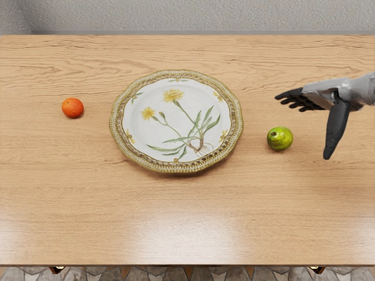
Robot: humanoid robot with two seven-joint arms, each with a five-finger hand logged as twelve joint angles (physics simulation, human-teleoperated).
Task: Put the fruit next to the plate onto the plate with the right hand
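Observation:
A white plate point(124, 96) with a yellow flower pattern and a woven gold rim lies at the middle of the table. To its right sits a green apple point(280, 138), apart from the rim. An orange fruit point(72, 107) rests to the plate's left, a little further off. My right hand point(316, 120) comes in from the right edge and hovers above and to the right of the green apple, fingers spread and thumb pointing down, holding nothing. The left arm does not show.
The wooden table point(187, 222) spans the whole view, with its front edge near the bottom and a grey wall behind its far edge.

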